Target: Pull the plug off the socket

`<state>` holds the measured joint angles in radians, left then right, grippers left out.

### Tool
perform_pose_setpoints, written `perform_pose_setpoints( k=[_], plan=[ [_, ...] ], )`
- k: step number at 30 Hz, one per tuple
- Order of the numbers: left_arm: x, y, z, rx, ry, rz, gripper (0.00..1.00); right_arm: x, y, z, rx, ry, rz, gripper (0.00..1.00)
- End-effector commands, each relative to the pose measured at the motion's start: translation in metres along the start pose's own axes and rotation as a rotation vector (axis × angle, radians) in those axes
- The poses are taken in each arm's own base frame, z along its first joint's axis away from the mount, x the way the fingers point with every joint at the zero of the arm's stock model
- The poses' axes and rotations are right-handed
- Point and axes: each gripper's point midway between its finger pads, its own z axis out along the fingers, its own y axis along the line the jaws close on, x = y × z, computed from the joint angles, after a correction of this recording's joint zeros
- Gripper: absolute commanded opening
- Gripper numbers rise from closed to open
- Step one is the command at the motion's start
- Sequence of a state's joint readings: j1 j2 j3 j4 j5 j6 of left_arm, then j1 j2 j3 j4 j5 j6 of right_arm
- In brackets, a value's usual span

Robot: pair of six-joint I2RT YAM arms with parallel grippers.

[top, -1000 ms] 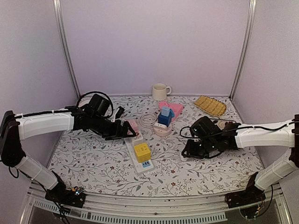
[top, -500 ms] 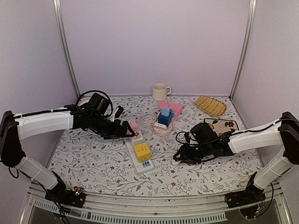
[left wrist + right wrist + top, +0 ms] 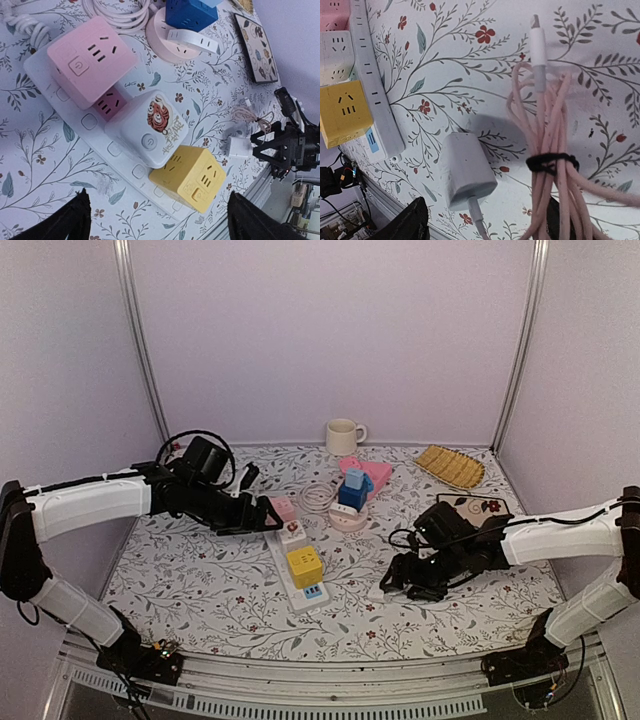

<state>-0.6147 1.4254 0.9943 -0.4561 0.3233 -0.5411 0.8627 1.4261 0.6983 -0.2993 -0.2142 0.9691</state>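
Right wrist: white plug (image 3: 467, 170) judged already pulled, laid beside power strip (image 3: 377, 100); right gripper (image 3: 485, 216) is spread open; closing on the white plug is called for next.

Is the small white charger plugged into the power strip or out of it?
Out. The white charger lies on the table, apart from the power strip.

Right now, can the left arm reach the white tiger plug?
Probably yes. The left gripper hangs close by, jaws open, and nothing covers the white plug; the pink plug and yellow plug crowd two sides.
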Motion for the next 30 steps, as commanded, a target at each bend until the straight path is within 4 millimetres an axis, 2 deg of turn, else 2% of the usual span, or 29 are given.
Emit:
perform_pose_setpoints(
  k=[1, 3, 6, 9, 12, 18, 22, 26, 30],
  plan=[
    [-0.008, 0.0, -0.009, 0.001, -0.027, 0.013, 0.95, -0.006, -0.015, -0.031, 0.146, -0.034, 0.0, 0.79],
    [-0.008, 0.001, -0.009, 0.001, -0.029, 0.009, 0.95, -0.014, -0.011, -0.044, 0.185, -0.062, -0.028, 0.8],
    [-0.01, 0.003, -0.009, 0.004, -0.03, -0.002, 0.95, -0.028, 0.009, -0.059, 0.22, -0.111, -0.089, 0.83],
    [-0.012, 0.006, -0.01, 0.002, -0.037, -0.018, 0.95, -0.036, 0.039, -0.064, 0.246, -0.141, -0.173, 0.85],
    [-0.012, 0.008, -0.009, 0.001, -0.04, -0.035, 0.95, -0.041, 0.077, -0.058, 0.246, -0.154, -0.266, 0.87],
    [-0.004, 0.011, -0.003, 0.018, -0.017, -0.063, 0.95, -0.042, 0.149, -0.018, 0.225, -0.137, -0.425, 0.91],
    [0.001, 0.014, 0.004, 0.018, 0.0, -0.067, 0.95, -0.04, 0.181, 0.011, 0.212, -0.119, -0.488, 0.91],
    [0.003, 0.018, 0.01, 0.015, 0.003, -0.072, 0.95, -0.04, 0.184, 0.038, 0.238, -0.102, -0.506, 0.9],
    [0.0, 0.019, 0.018, 0.02, -0.001, -0.091, 0.95, -0.034, 0.187, 0.056, 0.242, -0.086, -0.52, 0.89]
  ],
)
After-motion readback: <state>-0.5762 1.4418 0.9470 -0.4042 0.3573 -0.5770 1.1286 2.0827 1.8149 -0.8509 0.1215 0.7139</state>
